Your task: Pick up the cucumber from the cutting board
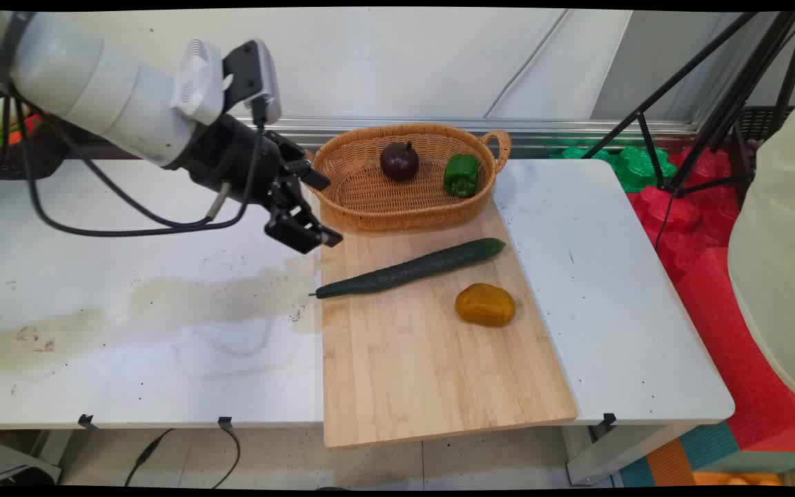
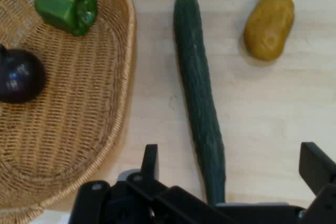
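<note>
- The gripper (image 1: 301, 210) hangs with its jaws spread wide and nothing between them, above the left edge of the cutting board (image 1: 432, 373), near the cucumber's stem end.
- The cucumber (image 1: 411, 268) lies diagonally across the cutting board.
- The wicker basket (image 1: 370, 200) sits at the board's far end, holding a red onion (image 1: 399, 160) and a green bell pepper (image 1: 462, 174).
- A potato (image 1: 485, 304) rests on the board, just in front of the cucumber's right end.
- The board lies on the white desk (image 1: 618, 297).

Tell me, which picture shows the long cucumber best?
The main view: the whole cucumber lies in sight on the wooden board, tip to tip. The hand view shows it larger, but the gripper hides its near end.
</note>
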Robot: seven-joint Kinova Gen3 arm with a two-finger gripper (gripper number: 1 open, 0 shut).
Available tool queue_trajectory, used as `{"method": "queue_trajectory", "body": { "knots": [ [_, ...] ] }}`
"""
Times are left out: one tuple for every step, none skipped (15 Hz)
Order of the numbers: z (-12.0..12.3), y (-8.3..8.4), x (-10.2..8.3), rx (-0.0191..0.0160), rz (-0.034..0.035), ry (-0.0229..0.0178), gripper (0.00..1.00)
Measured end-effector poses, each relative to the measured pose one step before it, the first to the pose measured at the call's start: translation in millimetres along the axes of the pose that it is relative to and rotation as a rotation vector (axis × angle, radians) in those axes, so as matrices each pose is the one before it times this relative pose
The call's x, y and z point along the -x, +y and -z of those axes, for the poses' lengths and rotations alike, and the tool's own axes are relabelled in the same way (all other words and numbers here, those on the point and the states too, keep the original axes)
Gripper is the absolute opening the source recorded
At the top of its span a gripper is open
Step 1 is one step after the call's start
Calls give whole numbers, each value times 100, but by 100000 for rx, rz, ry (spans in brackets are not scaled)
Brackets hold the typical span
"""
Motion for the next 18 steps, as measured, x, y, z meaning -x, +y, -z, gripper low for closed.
{"method": "queue_trajectory", "body": {
  "knots": [
    [-507,-145,-409,-576,918,-97,100],
    [-660,-111,-546,-469,820,-261,100],
    [-702,-80,-486,-290,525,-595,100],
    [-815,-65,-498,-175,419,-896,100],
    [-1246,-93,-620,-117,738,-1464,100],
    [-814,-43,-366,-70,480,-1021,100],
    [-866,-35,-352,-45,430,-1152,100],
    [-1240,-15,-488,-11,440,-1666,100],
    [-1080,12,-406,77,335,-1499,100],
    [-930,27,-340,60,332,-1202,100],
    [-1119,65,-417,152,357,-1418,100],
    [-1304,90,-448,273,493,-1645,100],
    [-1636,123,-555,337,713,-2029,100],
    [-876,80,-295,192,336,-1117,100],
    [-1349,126,-425,325,540,-1757,100],
    [-978,104,-313,282,344,-1252,100],
    [-1072,127,-338,372,337,-1336,100],
    [-583,65,-180,227,217,-700,100]
  ]
}}
